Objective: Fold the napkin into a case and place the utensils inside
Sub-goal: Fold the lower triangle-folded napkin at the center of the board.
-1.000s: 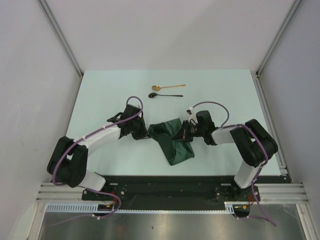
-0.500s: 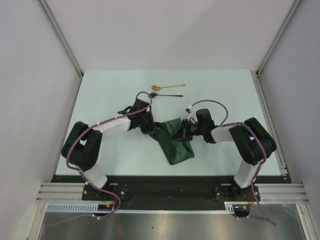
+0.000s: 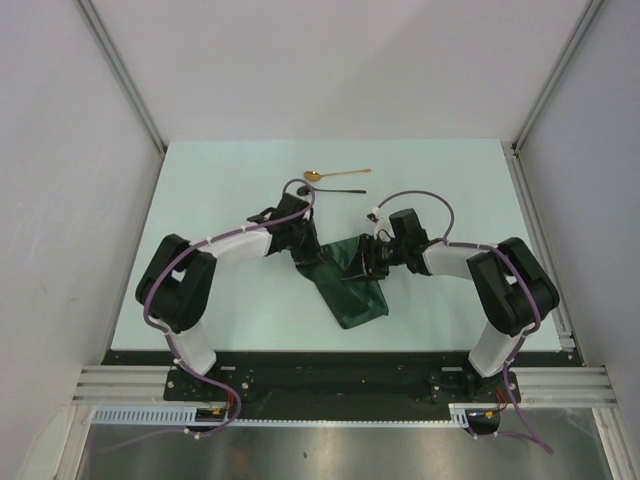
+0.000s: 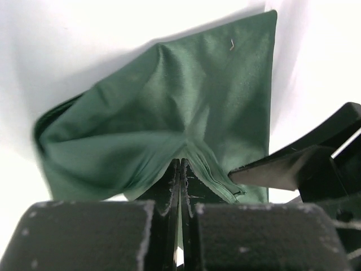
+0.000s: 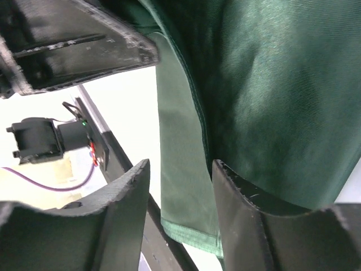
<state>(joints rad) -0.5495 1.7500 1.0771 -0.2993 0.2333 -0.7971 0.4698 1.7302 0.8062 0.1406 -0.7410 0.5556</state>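
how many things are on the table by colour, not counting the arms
green napkin: 1
gold spoon: 1
black spoon: 1
total: 3

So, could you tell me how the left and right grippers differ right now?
The left gripper is shut, pinching the napkin; the right gripper stands open, clamping nothing. The left gripper sits on the napkin's left, the right gripper on its right. Both are black and close to the napkin.
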